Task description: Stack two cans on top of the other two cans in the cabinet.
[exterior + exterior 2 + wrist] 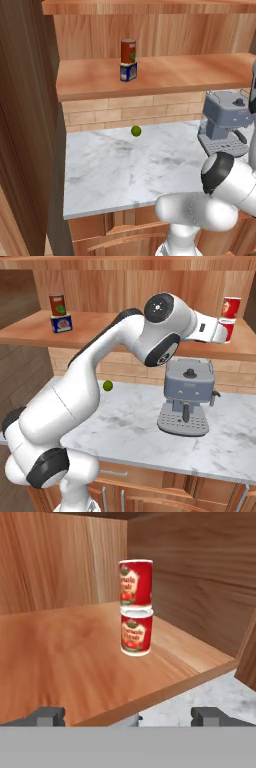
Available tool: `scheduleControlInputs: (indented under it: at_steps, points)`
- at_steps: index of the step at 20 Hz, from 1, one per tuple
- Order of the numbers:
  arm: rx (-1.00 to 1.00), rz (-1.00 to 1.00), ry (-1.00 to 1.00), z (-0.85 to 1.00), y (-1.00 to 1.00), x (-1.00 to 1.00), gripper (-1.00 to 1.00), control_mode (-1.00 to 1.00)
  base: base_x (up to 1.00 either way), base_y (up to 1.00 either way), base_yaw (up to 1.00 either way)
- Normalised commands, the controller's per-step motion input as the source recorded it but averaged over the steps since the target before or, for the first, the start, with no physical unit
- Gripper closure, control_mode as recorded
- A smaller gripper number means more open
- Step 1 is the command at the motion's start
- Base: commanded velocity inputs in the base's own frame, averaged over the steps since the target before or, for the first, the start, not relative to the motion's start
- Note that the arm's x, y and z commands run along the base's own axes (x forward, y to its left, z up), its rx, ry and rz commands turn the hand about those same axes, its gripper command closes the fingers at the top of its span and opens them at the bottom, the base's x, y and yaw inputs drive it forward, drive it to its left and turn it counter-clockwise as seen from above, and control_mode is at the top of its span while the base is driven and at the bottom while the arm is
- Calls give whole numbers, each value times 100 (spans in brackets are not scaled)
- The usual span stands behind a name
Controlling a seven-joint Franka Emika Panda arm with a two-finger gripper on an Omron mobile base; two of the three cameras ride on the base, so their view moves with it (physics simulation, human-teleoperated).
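The gripper (128,714) hangs wide apart, holding nothing. On the marble counter (110,170) stand an espresso machine (186,398) and a lime (136,131). In the cabinet (165,75), at far right, one bright red can (136,582) tops another (136,632); far left, the dark red can (128,51) tops the blue tin (128,71).

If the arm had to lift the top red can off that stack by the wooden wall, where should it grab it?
Probably around the middle of the top red can, coming level from the open front of the shelf. It stands upright on the lower can, with the wooden wall close behind. The gripper looks open.
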Motion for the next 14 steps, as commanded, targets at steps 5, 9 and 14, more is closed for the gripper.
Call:
scheduleControlInputs:
  at_steps: [5,9,14]
  points:
    - [9,-8,5,0,45,-44,-100,-100,0,0,0]
    - [13,-4,3,0,49,-46,-100,-100,0,0,0]
    - [15,0,0,0,51,-45,-100,-100,0,0,0]
